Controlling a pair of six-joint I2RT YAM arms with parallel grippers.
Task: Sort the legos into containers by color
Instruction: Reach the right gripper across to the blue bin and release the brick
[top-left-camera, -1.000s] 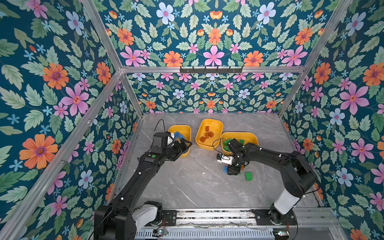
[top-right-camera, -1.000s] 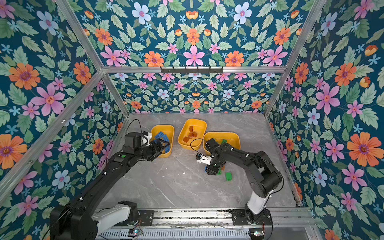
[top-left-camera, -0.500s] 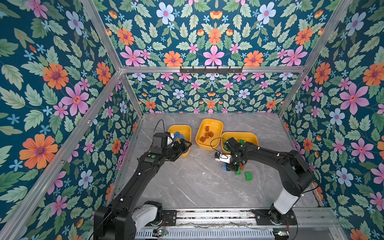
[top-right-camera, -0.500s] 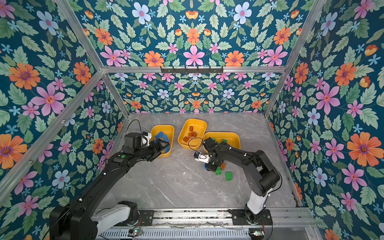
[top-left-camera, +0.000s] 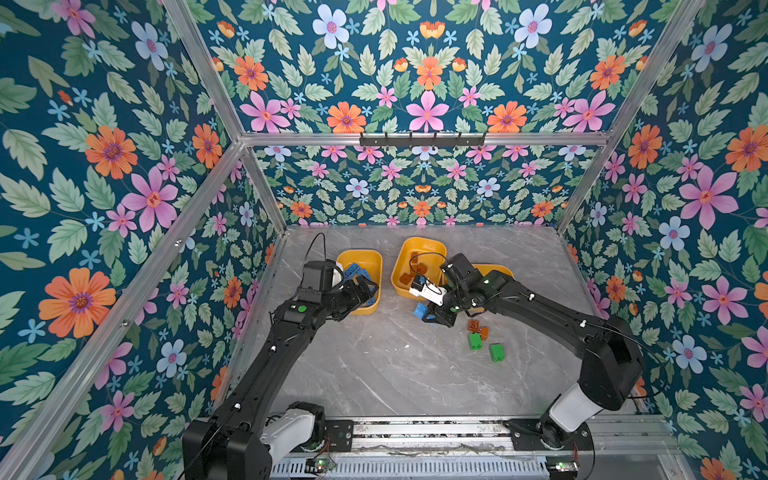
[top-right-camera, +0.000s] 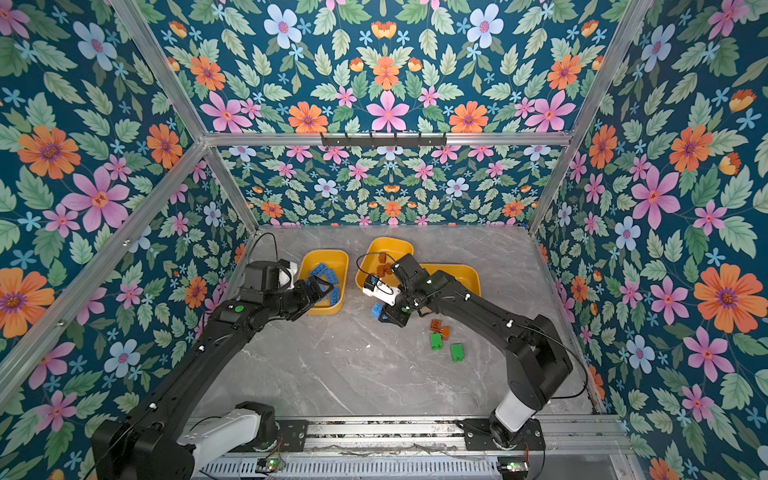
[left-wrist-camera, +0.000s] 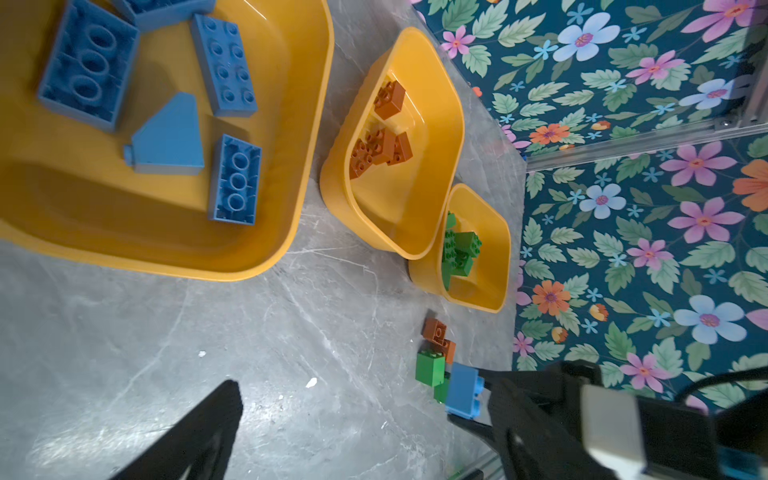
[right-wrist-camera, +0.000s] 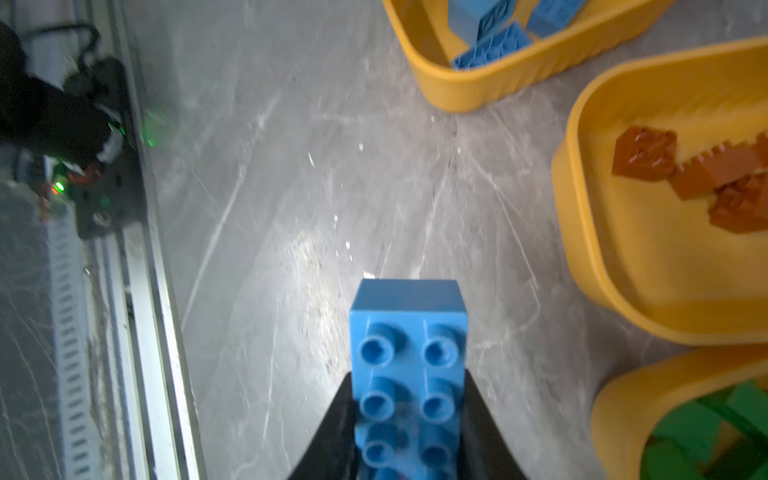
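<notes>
Right gripper (right-wrist-camera: 407, 390) jaws are clamped on a blue brick (right-wrist-camera: 407, 332), gripped at one end with its studs showing, just off the brown-brick tub (top-left-camera: 419, 242). Left gripper (top-left-camera: 368, 289) jaws are spread wide, nothing held, over the blue-brick tub (top-left-camera: 365, 259). Two green bricks (top-left-camera: 475, 341) and two brown ones (top-left-camera: 473, 325) are left loose on the table (top-left-camera: 395, 365).

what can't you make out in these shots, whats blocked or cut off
Both top views: the right arm covers most of the green tub, hiding its bricks.
Both top views: the left gripper hides the blue tub's near part.
Right wrist view: the blue brick in the right gripper is blurred and cut off at its rear end.
Left wrist view: the second loose green brick sits mostly behind the held brick.
</notes>
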